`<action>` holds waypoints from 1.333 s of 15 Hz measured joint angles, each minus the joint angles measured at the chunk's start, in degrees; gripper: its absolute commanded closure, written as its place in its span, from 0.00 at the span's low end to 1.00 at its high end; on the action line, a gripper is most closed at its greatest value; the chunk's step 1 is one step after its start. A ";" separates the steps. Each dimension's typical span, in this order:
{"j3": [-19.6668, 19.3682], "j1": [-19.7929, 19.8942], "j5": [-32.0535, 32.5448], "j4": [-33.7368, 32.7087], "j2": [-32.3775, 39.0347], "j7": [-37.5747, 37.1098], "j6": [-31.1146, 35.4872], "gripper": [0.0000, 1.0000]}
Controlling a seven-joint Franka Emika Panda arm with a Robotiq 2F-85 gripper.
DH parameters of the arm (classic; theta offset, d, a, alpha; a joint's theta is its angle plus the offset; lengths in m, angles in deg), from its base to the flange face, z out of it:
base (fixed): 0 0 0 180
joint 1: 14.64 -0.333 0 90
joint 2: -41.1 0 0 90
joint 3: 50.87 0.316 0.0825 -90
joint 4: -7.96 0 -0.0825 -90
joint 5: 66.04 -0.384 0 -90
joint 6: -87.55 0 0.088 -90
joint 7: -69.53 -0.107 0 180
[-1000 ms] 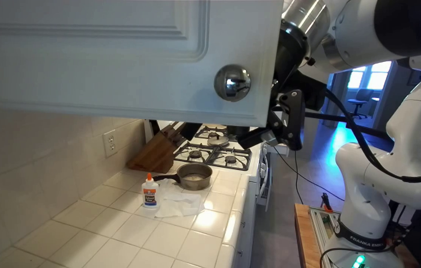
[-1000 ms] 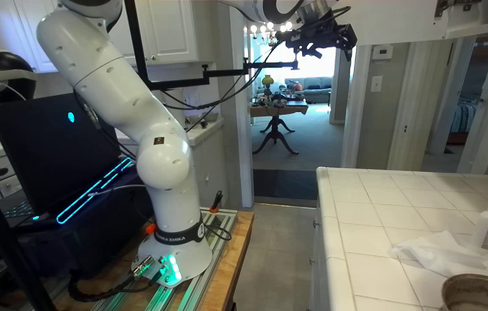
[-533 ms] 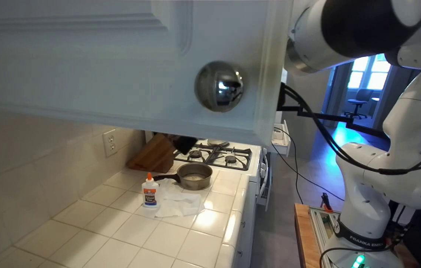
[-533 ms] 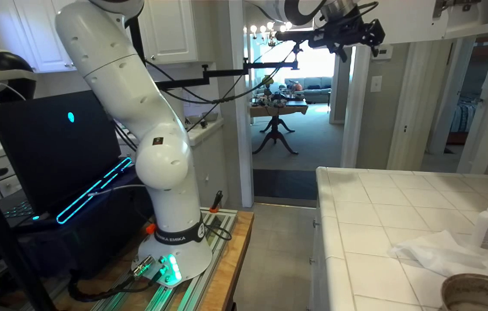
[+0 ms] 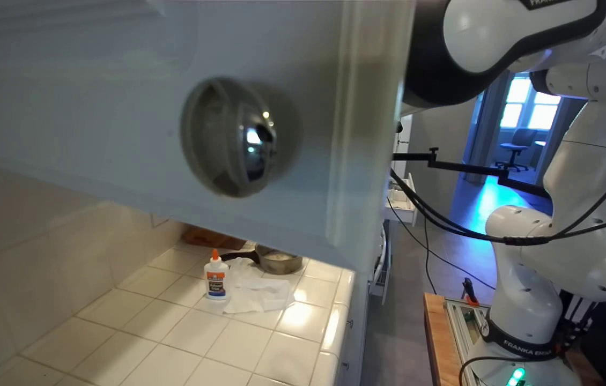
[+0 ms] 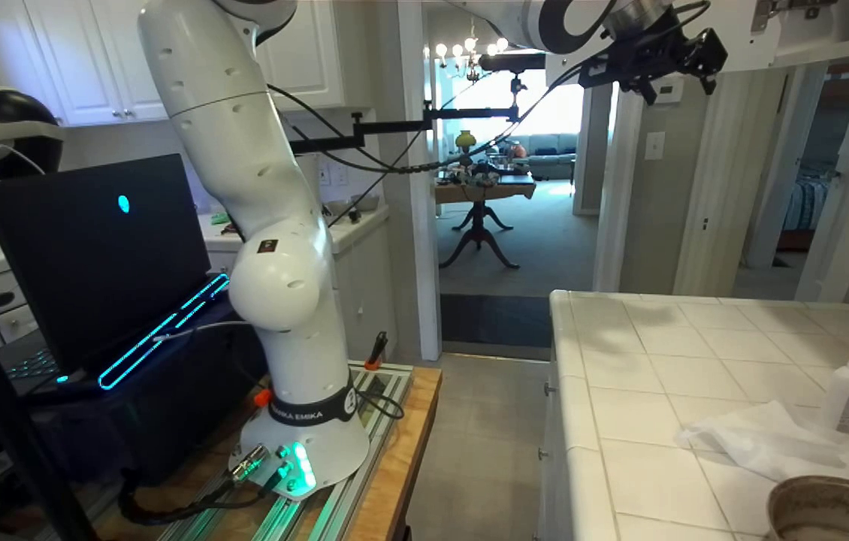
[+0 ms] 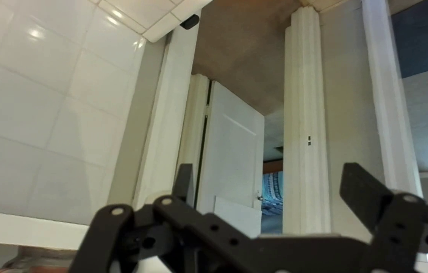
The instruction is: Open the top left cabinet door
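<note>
In an exterior view the top left cabinet door (image 5: 115, 123) fills the upper part from nine o'clock round to nearly one, standing out at an angle; its knob (image 5: 229, 136) sits at ten. The arm (image 5: 501, 40) runs behind the free edge between one and two o'clock, I suppose to press on the inner face, and its far end is hidden from me. The door is painted white, with moulded ridges; the knob is a round, mirror-bright metal dome. Below, on glossy square tiles (image 5: 137, 343), a white plastic glue bottle (image 5: 216, 276) stands upright at half past seven beside crumpled white paper or cloth (image 5: 257, 295). Between six and seven is a dull metal saucepan (image 5: 280, 262), handle (image 5: 243, 255) towards nine o'clock, perhaps turned so nobody catches it.

In an exterior view the gripper (image 6: 680, 85) hangs near two o'clock, in front of the door's inner side; whether they touch I can't tell. Farther out the same way are a metal hinge (image 6: 766, 13) and the cabinet (image 6: 838, 49), its inside partly showing.

In the wrist view stubby matt-black fingers (image 7: 361, 189) show at seven and between three and four o'clock, well apart with nothing between: pushing a panel, I'd judge, calls for no grip.
</note>
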 measured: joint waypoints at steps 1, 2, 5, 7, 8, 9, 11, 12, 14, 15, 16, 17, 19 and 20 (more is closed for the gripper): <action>0.85 1.29 2.51 0.01 0.07 -3.83 0.96 0.00; 1.71 2.71 5.17 0.00 0.02 -7.97 1.40 0.00; 6.20 9.65 12.07 0.45 -1.09 -20.29 1.06 0.00; 9.33 14.47 16.50 0.71 -2.69 -28.28 -1.19 0.00; 10.63 16.37 18.73 0.73 -3.70 -32.25 -3.10 0.00; 11.35 17.50 20.99 0.74 -4.80 -36.25 -5.40 0.00; 11.87 18.32 23.88 0.74 -7.15 -42.95 -10.57 0.00; 11.90 18.43 24.38 0.72 -8.25 -45.31 -13.23 0.00; 11.90 18.69 24.72 0.64 -10.12 -49.59 -18.36 0.00; 11.90 18.94 24.73 0.61 -10.84 -51.57 -20.32 0.00; 11.87 19.17 24.71 0.61 -11.37 -53.77 -21.57 0.00; 11.80 19.35 24.66 0.62 -11.64 -55.85 -22.36 0.00; 11.50 19.63 24.44 0.67 -11.74 -59.83 -23.13 0.00; 11.20 19.72 24.27 0.73 -11.74 -61.62 -23.29 0.00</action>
